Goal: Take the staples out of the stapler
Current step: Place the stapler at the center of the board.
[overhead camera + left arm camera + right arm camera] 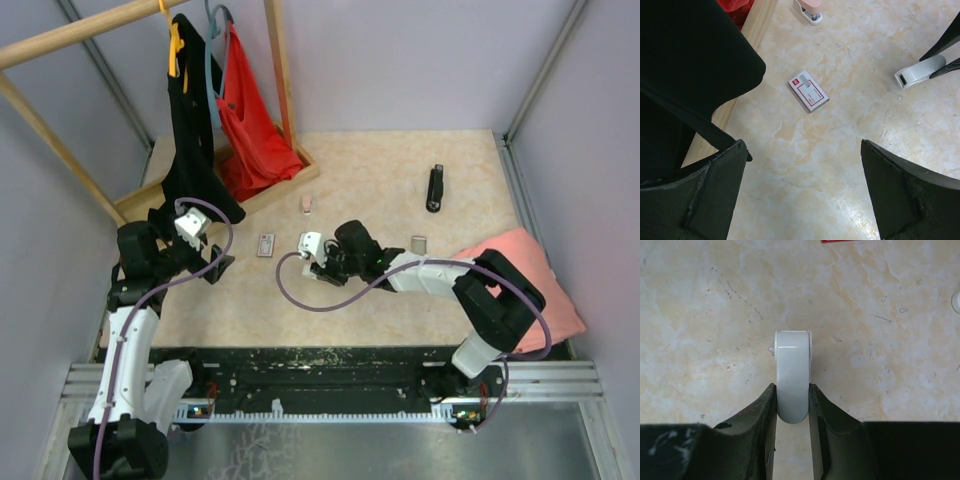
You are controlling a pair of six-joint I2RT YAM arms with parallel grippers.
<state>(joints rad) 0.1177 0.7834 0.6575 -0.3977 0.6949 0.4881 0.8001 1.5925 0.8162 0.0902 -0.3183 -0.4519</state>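
Lilac walls close in the counter at the back and on both sides, and a metal rail runs along its near edge. The back left corner is crowded by a wooden clothes rack with a black garment and a red garment hanging from it down to the surface. A pink cloth lies against the right edge, partly under the right arm. The widest bare stretch runs across the middle and back right of the counter.

The surface is beige, marbled and lightly scuffed. A small red-and-white box lies flat near the middle, with a pink-and-white item just behind it. A small silvery piece sits further right.

The left pincer hangs above the counter with its jaws as wide as they go, holding nothing. The box is beyond its tips.

The right pincer is closed on a pale grey rounded piece, gripping it by both sides low over the counter.

The stapler lies alone at the back right, its length running front to back. It is well apart from the right pincer and further still from the left, with bare counter between. No staples can be made out; they are too small to tell.
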